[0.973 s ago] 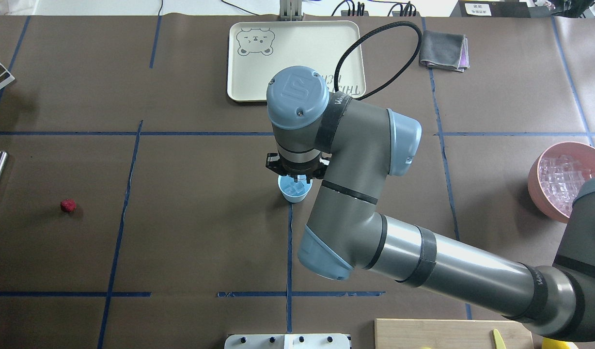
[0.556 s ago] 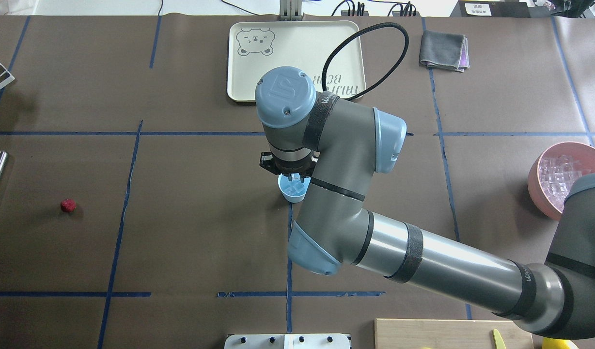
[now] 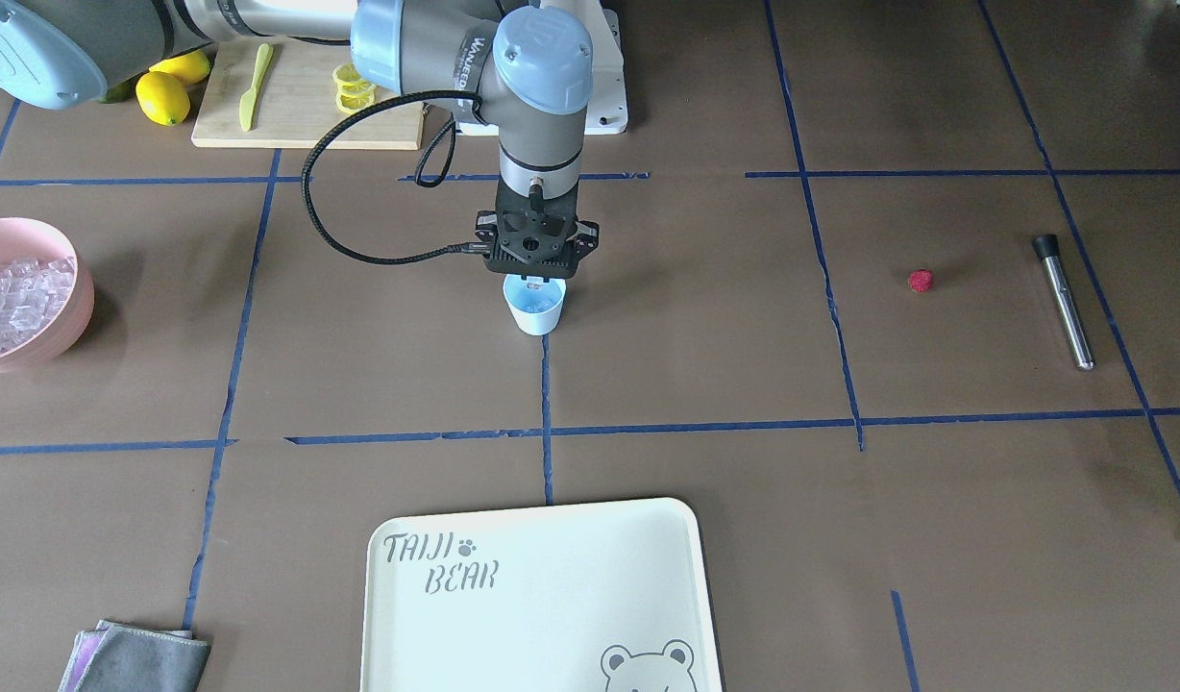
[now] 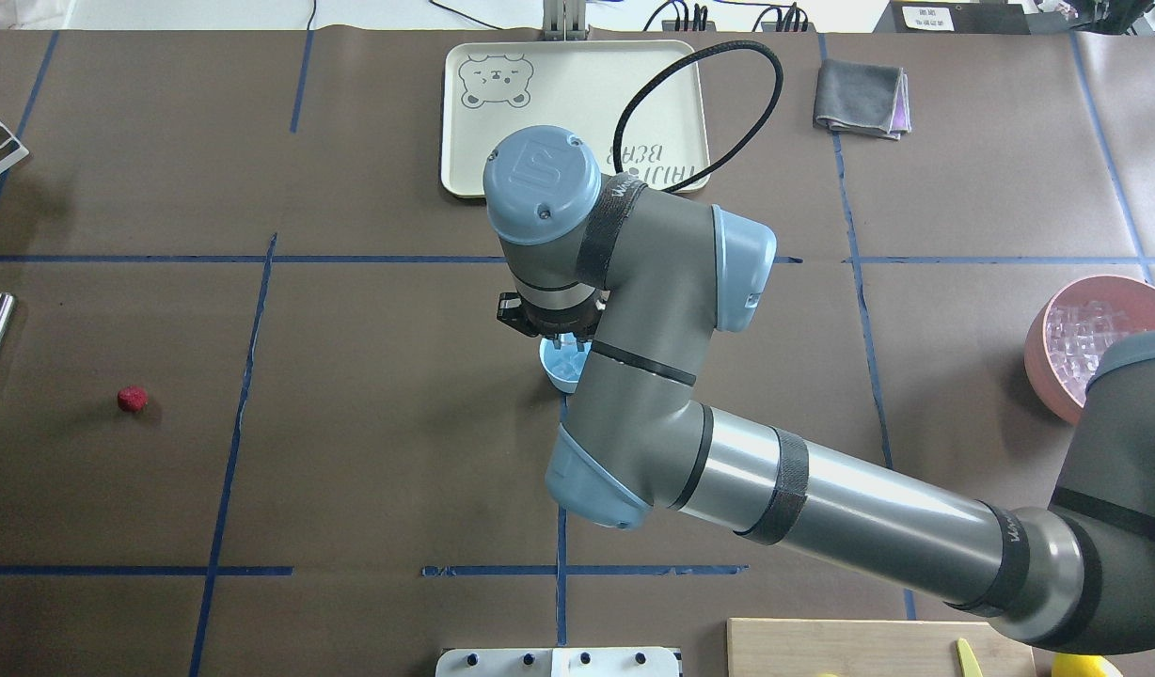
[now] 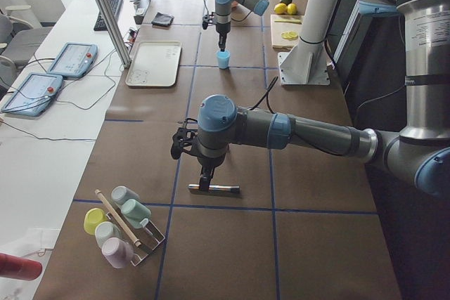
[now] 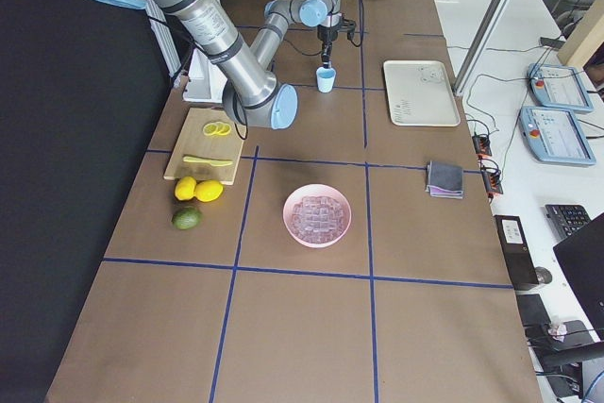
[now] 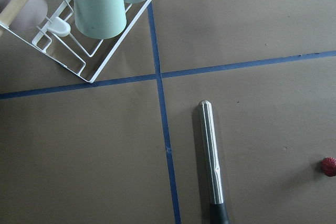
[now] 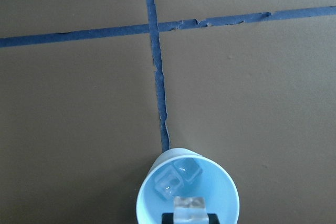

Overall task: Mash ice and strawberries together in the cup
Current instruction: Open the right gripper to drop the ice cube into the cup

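Hanging over the cup [image 3: 535, 312] at centre frame in the front view, the right claw [image 3: 532, 281] pinches one cube of ice [image 8: 189, 204] just above the rim. Two more cubes lie inside the cup. The strawberry [image 3: 921, 280] sits on the surface [image 3: 696, 384] toward the right, near a metal rod [image 3: 1064, 308]. The left claw [image 5: 204, 179] hovers over that rod in the left side view, and whether it is clenched cannot be told. A pink bowl [image 3: 71, 327] of ice stands at the left edge.

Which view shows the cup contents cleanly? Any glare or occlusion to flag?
Right wrist: sharp, evenly lit, ice in cup clear, bottom rim cropped. Overhead: right arm hides part of the cup. Left wrist: glare streak along the steel rod. Side views: cup too small.
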